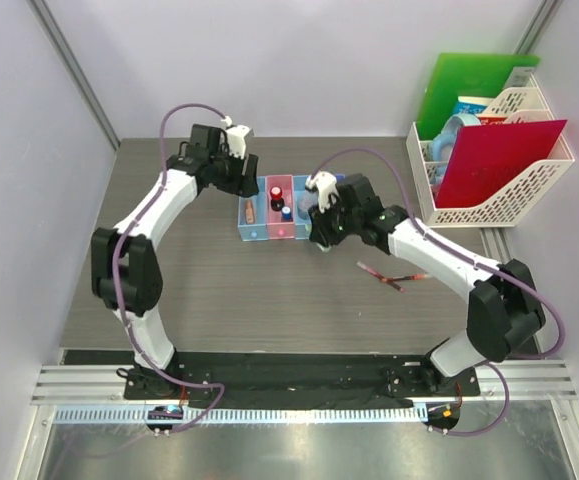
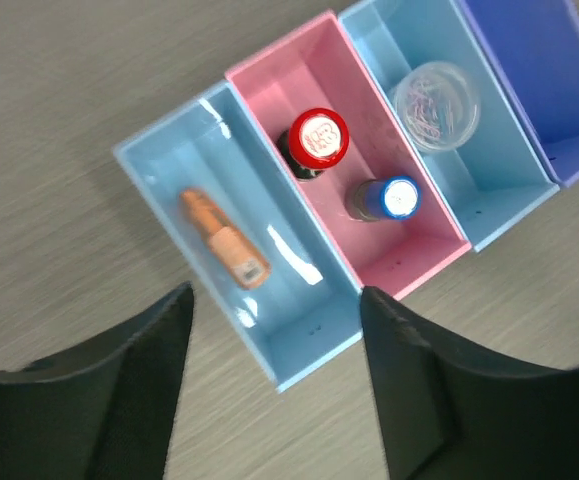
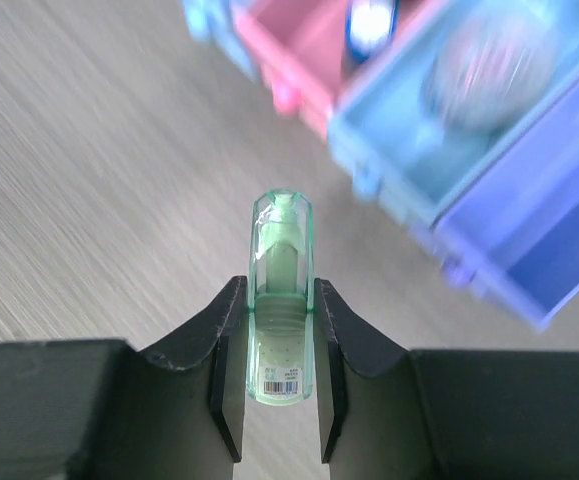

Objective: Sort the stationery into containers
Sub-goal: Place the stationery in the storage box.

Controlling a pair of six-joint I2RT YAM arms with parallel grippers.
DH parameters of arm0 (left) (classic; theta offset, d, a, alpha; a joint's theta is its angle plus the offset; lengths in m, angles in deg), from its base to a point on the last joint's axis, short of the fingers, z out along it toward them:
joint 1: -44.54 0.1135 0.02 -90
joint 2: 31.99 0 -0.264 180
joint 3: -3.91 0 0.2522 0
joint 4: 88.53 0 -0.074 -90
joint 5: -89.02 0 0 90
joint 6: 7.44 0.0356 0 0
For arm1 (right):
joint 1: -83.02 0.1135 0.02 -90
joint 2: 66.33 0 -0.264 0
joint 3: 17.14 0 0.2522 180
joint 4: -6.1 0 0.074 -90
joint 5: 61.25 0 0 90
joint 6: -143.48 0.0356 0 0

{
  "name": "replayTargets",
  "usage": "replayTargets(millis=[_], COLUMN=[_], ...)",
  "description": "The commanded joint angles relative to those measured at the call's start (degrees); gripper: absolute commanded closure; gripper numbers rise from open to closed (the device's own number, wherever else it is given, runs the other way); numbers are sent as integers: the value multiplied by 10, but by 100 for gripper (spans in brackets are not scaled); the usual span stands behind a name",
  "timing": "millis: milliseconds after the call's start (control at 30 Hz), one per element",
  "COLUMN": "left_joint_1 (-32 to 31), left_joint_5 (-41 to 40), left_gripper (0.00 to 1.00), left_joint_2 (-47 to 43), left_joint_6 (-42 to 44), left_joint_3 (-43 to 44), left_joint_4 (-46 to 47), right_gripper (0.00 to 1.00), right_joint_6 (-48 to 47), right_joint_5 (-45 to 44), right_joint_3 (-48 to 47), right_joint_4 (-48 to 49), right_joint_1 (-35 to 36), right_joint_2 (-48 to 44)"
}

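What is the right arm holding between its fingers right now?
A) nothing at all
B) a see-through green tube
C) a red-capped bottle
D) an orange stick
B: the right wrist view shows the right arm's fingers pinched on the green piece, while the orange piece lies in the end light blue bin.

Pale walls enclose a dark wood-grain bench; a white mesh file rack with red folder and green folder stands at its far right corner
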Motion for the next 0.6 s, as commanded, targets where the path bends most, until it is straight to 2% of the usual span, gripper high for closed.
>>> replayTargets(millis=[0, 33, 133, 300, 500, 567], left_joint_1=[21, 26, 46, 75, 76, 76], left_joint_5=[-21, -21, -38, -32, -18, -23], left_gripper=[27, 16, 0, 0, 0, 0], left_joint_2=[-123, -144, -227, -357, -474, -513], left_joint_6=[94, 115, 168, 206, 227, 230], left_joint_3=[-52, -72, -155, -249, -352, -381], left_joint_4=[4, 2, 15, -6, -36, -40], right_gripper=[99, 99, 99, 99, 99, 99], right_joint_6=[31, 39, 71, 97, 120, 126], right_joint_5=[24, 27, 53, 96, 121, 126], right_joint_3=[-115, -135, -215, -371, -540, -570], right_joint_4=[39, 42, 57, 62, 45, 39], right_joint_1=[2, 1, 2, 7, 14, 17], right_joint_2=[57, 75, 159, 283, 421, 456])
